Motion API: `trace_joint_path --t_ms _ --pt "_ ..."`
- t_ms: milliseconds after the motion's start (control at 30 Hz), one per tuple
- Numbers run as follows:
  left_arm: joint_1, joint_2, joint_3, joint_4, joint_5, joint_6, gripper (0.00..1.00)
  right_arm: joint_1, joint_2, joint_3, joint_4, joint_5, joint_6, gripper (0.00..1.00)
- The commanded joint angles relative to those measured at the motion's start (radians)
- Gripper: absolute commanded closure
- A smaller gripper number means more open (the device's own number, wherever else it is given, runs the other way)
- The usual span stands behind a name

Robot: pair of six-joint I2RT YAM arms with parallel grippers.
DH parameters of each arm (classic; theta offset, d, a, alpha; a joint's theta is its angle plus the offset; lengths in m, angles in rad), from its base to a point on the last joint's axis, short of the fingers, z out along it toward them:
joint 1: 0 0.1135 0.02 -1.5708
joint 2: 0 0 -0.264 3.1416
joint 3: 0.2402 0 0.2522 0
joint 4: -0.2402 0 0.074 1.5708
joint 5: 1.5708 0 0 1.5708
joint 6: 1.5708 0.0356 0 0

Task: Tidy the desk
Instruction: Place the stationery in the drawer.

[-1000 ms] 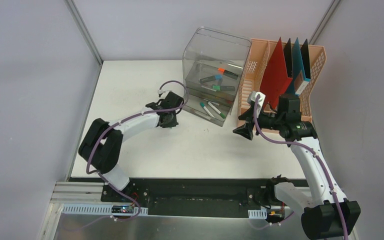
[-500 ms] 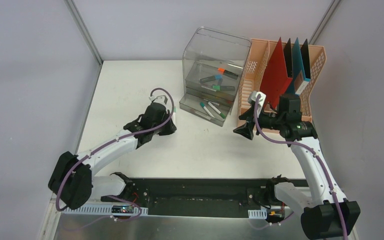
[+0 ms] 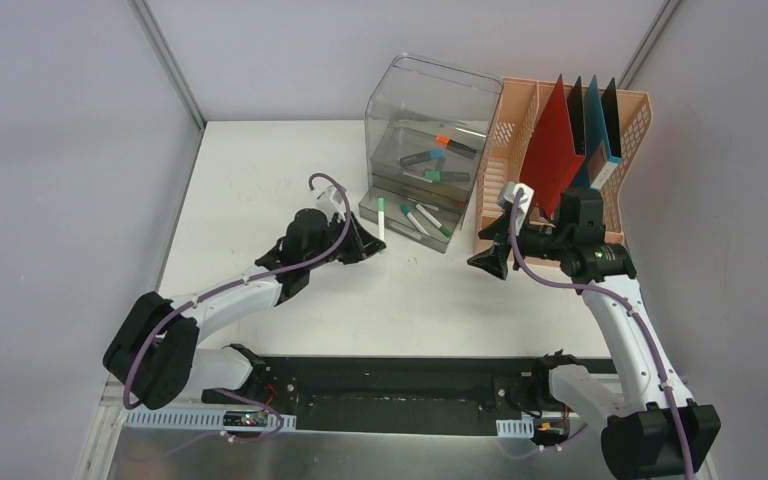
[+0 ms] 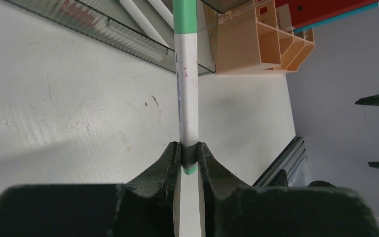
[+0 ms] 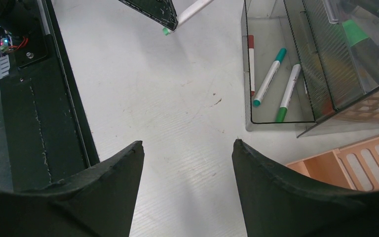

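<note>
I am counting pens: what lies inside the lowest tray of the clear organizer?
Visible: a teal-capped pen, a green-capped pen, a thin red-tipped pen. Upper tiers cover the tray farther back.

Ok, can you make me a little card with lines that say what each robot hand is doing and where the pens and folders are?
left gripper: shut on a white marker with green at both ends, which points toward the clear organizer
right gripper: open, holding nothing, above the desk
clear organizer: other markers lie in its trays
orange rack: red, black and teal folders stand upright in it
</note>
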Motion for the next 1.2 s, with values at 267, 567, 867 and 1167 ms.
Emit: trace_joint_path --t_ms 267,567,867,1167 --pt "0.011 0.126 0.019 0.228 -0.212 -0.359 1.00 -0.011 -0.027 -0.007 0.014 -0.052 -0.010 0.31" --pt "0.011 0.234 0.155 0.069 -0.272 -0.486 1.00 -0.013 -0.028 -0.009 0.016 -0.050 -0.010 0.31" --pt "0.011 0.366 0.232 0.114 -0.223 -0.520 1.00 -0.013 -0.027 -0.010 0.016 -0.048 -0.012 0.31" --pt "0.011 0.476 0.312 0.164 -0.110 -0.515 0.94 -0.014 -0.028 -0.012 0.016 -0.047 -0.013 0.31"
